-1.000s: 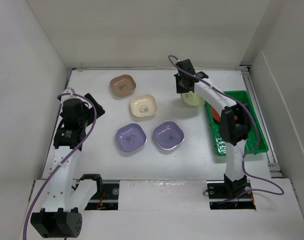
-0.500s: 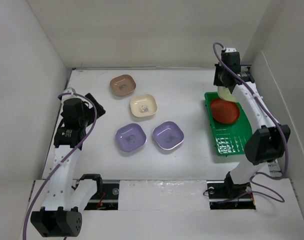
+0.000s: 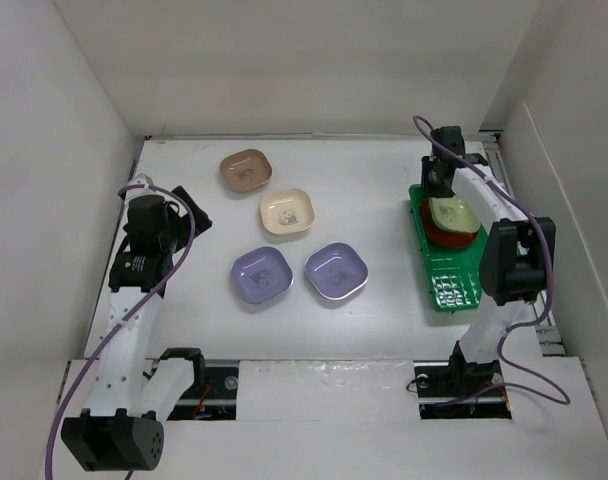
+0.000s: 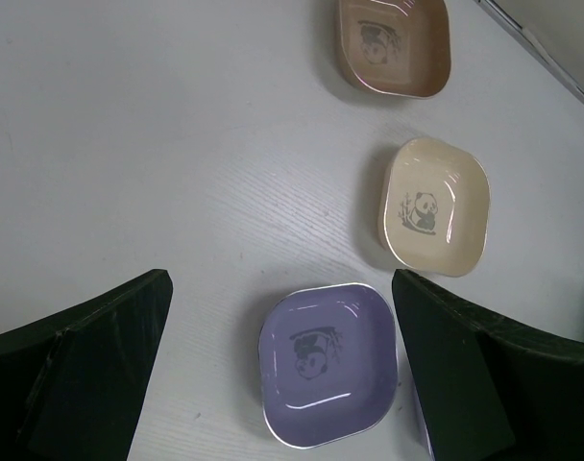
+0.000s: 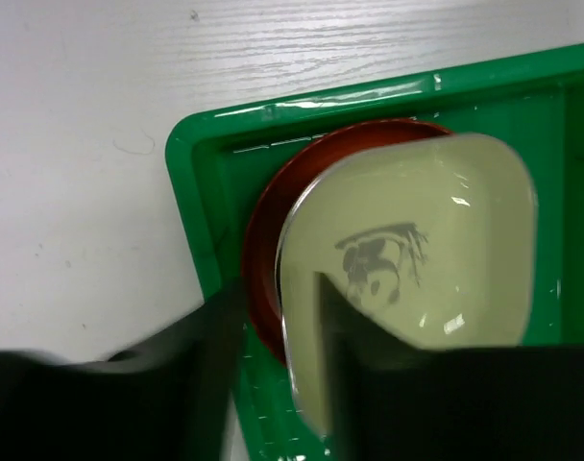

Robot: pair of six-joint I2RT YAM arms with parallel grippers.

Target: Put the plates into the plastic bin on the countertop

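The right hand (image 5: 280,288) hangs over the far end of the green bin (image 5: 201,163), which lies along the right side of the white tabletop (image 3: 384,170). In the bin a sage green plate (image 5: 407,279) rests on a red-orange plate (image 5: 261,259), whose round rim shows past the sage plate's left side. The hand's two dark fingers (image 5: 213,355) straddle the sage plate's rim, one outside over the red-orange plate and one inside the dish. A narrow gap shows on each side of the rim, so the hand is released, not pinching. The sage plate's centre print is a grey panda with bamboo sprigs. The bin's slotted base shows at its near end.

The left hand (image 4: 279,280) is spread wide and grasps nothing, held above the left part of the tabletop. In the wrist view a lavender plate (image 4: 330,365) lies on the tabletop between its fingers, with a dark panda print at its centre. Beyond it is the cream plate (image 4: 433,206), printed with a black-and-white panda beside a bamboo stalk. Farthest is the tan-brown plate (image 4: 393,48), with a panda among leaves. A second lavender plate (image 3: 336,270) sits just to the right of the first in the top view. These four lie upright, none touching another, and well apart from the bin.

The only lettering-like mark is a small pale one on a black joint of the left arm (image 3: 134,265) — too small to read
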